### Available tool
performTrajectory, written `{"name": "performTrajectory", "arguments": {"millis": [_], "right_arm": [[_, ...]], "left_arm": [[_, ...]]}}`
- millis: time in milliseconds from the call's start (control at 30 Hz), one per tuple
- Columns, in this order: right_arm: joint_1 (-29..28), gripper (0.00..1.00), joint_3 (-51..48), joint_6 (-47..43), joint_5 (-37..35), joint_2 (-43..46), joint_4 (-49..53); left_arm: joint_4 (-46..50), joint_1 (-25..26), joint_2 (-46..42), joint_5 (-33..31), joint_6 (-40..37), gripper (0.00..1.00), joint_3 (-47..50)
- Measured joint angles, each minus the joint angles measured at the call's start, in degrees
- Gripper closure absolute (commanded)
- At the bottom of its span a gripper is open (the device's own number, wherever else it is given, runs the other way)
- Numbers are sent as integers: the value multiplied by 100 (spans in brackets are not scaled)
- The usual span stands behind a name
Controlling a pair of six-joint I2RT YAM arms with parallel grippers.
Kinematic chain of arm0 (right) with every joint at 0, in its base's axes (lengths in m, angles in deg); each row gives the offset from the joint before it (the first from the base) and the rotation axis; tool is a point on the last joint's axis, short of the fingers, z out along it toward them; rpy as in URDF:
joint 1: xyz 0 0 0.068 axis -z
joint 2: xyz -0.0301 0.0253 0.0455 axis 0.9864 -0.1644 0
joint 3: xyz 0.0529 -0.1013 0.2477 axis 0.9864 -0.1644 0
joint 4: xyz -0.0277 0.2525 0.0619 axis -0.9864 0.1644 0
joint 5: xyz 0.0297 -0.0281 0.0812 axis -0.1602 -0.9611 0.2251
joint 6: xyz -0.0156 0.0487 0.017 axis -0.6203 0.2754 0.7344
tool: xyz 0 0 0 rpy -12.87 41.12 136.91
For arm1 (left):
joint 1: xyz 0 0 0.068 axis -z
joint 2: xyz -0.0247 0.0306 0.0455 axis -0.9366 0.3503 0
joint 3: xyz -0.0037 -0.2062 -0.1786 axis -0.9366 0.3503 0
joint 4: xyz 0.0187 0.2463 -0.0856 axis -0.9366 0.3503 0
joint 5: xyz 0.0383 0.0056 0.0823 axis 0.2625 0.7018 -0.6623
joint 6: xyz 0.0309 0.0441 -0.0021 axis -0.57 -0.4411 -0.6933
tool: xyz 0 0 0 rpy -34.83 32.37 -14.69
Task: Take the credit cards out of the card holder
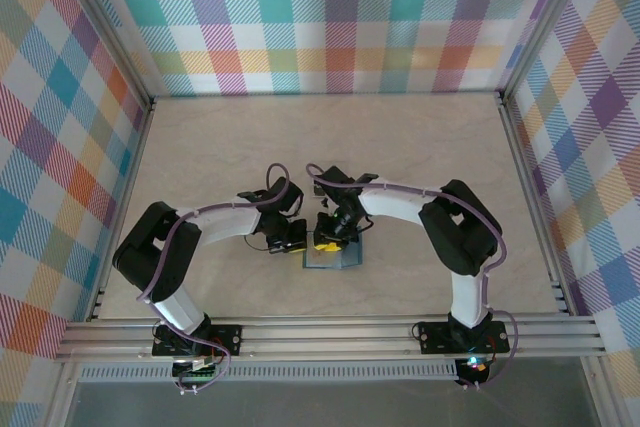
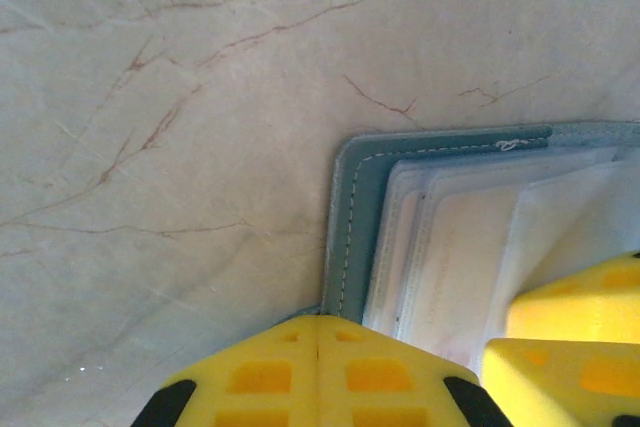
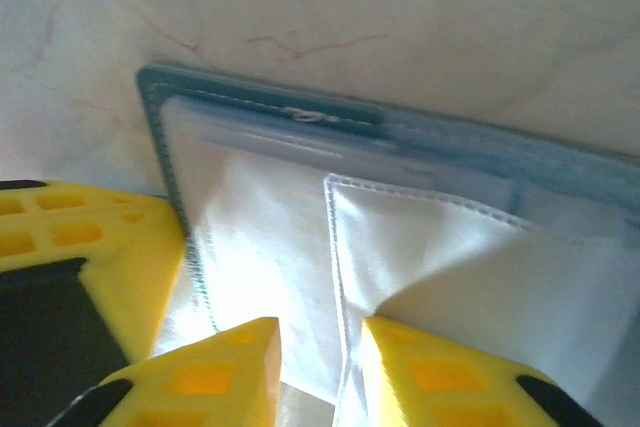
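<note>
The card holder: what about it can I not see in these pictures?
- Top external: the teal-blue bifold card holder is tiny, partly under the right gripper.
- Right wrist: glare whitens its pockets; credit cards cannot be told.
- Left wrist: the frame edge and the right gripper's yellow fingers cut off its right side.

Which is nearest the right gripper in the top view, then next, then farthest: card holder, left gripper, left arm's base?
1. card holder: right beneath the right gripper, at its fingertips.
2. left gripper: just to its left, by the holder's left edge.
3. left arm's base: well away, at the near-left edge of the table.
</note>
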Motion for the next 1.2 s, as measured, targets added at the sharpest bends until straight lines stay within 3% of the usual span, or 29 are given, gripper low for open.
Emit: {"name": "performTrajectory", "arguments": {"millis": [467, 1200], "right_arm": [[-160, 48, 472, -341, -1281, 26, 1362], [-157, 49, 195, -542, -1882, 28, 1399]], "left_arm": [[-66, -22, -11, 61, -11, 94, 44], [297, -22, -175, -7, -31, 94, 28]]}}
